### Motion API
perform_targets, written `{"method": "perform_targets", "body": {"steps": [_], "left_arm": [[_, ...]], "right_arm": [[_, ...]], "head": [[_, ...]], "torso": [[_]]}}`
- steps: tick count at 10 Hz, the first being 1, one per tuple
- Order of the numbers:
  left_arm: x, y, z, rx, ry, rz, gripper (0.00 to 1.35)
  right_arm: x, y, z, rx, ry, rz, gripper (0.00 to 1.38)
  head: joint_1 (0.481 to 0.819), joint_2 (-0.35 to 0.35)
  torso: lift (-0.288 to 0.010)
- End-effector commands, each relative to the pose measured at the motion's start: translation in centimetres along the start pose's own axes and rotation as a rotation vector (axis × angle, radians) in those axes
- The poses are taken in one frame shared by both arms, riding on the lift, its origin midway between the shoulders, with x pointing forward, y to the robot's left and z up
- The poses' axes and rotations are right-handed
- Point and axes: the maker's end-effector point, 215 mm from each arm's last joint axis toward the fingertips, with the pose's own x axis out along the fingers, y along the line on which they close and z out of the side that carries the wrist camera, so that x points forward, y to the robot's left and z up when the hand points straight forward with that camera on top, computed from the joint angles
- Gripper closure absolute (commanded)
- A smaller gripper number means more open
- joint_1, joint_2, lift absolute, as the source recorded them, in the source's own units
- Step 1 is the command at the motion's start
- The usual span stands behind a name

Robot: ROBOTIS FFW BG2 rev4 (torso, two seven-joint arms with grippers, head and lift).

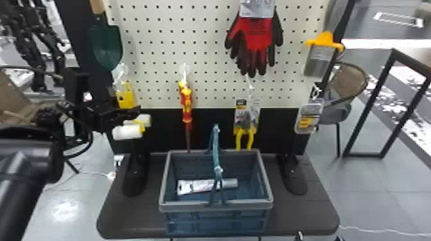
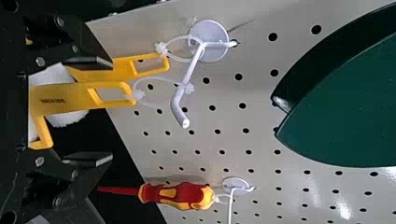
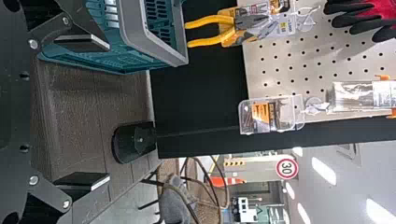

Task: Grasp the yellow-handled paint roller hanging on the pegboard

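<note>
Pegboard (image 1: 208, 59) at your 12 o'c, basket (image 1: 189, 207) below at 6, tube (image 1: 207, 186) inside. Trowel (image 1: 107, 45) at approx 11 from the roller handles, screwdriver (image 1: 186, 105) at approx 3.

R gripper (image 3: 100, 111) well apart from the rollers, fingers spread, nothing btwn them.

L gripper (image 2: 100, 111) up at the rollers, fingers spread; front handle btwn them, no grip yet. Contact w/ either finger: can't tell.

Your target: yellow-handled paint roller, approx 10 o'c from the basket. Two hang together on one hook (image 2: 189, 77), white sleeves (image 1: 128, 132) at 6 under the yellow handles (image 2: 79, 99). Task doesn't say which; front one looks your likelier pick.

Handling, my guess: light, stiff plastic handle, a bit slick; sleeve soft, would squash. Take the flat of the handle, below its cut-out, not the sleeve. Expect swing on the loose tie (image 2: 154, 79). Centre before you close, else you may pinch the rear handle too.
</note>
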Motion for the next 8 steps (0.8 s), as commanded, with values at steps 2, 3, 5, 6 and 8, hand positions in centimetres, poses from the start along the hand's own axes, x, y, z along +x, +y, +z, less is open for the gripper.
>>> {"method": "perform_targets", "body": {"steps": [2, 3, 5, 6, 8], "left_arm": [[0.10, -0.38, 0.55, 0.047, -0.038, 0.012, 1.15], [0.10, -0.43, 0.43, 0.062, -0.038, 0.016, 1.15], [0.03, -0.38, 0.33, 0.061, -0.045, 0.026, 1.22], [-0.05, -0.39, 0.14, 0.057, -0.048, 0.030, 1.22], [-0.11, -0.40, 0.02, 0.051, -0.047, 0.031, 1.22]], "right_arm": [[-0.13, -0.13, -0.28, 0.007, 0.006, -0.003, 0.30], [-0.13, -0.13, -0.28, 0.007, 0.006, -0.003, 0.30], [-0.06, -0.12, -0.21, 0.007, 0.004, -0.003, 0.30], [-0.13, -0.13, -0.23, 0.007, 0.004, -0.003, 0.30], [-0.06, -0.14, -0.21, 0.008, 0.004, -0.004, 0.30]], "head": [[0.549, 0.000], [0.549, 0.000], [0.549, 0.000], [0.549, 0.000], [0.549, 0.000]], "torso": [[-0.100], [-0.100], [-0.100], [-0.100], [-0.100]]}}
